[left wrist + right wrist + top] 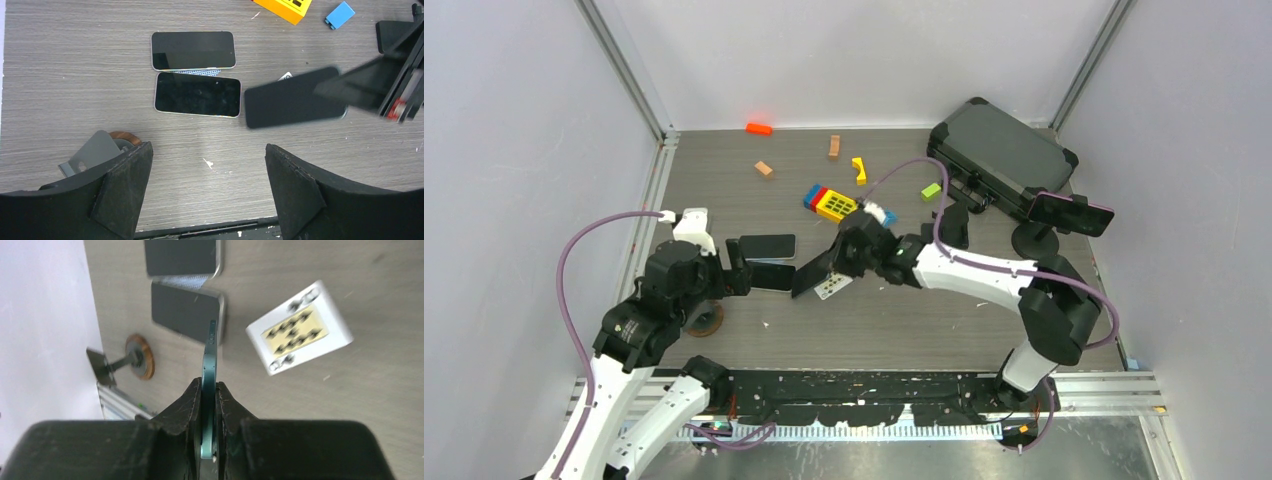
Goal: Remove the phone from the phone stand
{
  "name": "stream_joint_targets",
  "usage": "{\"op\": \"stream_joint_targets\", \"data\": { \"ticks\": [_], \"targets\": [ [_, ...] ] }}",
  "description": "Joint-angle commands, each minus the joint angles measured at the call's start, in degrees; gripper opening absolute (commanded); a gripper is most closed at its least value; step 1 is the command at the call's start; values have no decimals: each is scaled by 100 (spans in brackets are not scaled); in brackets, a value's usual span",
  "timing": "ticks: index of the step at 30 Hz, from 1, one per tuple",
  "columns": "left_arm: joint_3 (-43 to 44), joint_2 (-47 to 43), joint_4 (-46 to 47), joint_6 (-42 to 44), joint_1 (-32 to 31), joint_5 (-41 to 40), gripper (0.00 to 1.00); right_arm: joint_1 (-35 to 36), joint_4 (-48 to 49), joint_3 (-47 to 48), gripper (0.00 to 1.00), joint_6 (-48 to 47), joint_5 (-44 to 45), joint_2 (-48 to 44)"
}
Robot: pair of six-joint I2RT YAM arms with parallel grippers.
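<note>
My right gripper (832, 264) is shut on a teal-edged phone (812, 274) and holds it edge-on above the middle of the table; the right wrist view shows the phone's edge (209, 365) clamped between the fingers (208, 388). It also shows in the left wrist view (292, 97). An empty grey phone stand with a round wooden base (705, 320) stands at the left and shows in the right wrist view (136, 357). My left gripper (740, 268) is open and empty (207, 167), just in front of two phones lying flat (193, 50) (197, 94).
Another phone (1072, 213) sits on a black stand (1031, 240) at the right, beside a black case (1004, 150). A playing card (298, 333) lies under the held phone. A yellow toy block (834, 205) and small coloured blocks (758, 128) lie further back.
</note>
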Motion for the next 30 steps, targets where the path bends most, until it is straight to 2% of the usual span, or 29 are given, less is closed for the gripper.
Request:
{"op": "stream_joint_targets", "data": {
  "ticks": [1,5,24,30],
  "targets": [
    [-18,-60,249,-58,-26,-54,86,-873,327,53,0,-439,-654,-491],
    [-20,-85,248,-58,-25,-71,86,-1303,409,80,0,-709,-1277,-386],
    [-18,-123,223,-58,-25,-157,86,-1932,475,923,2,-925,-1406,865],
    [-19,-117,231,-52,-25,-149,86,-1936,610,998,11,-839,-1316,1206]
  ]
}}
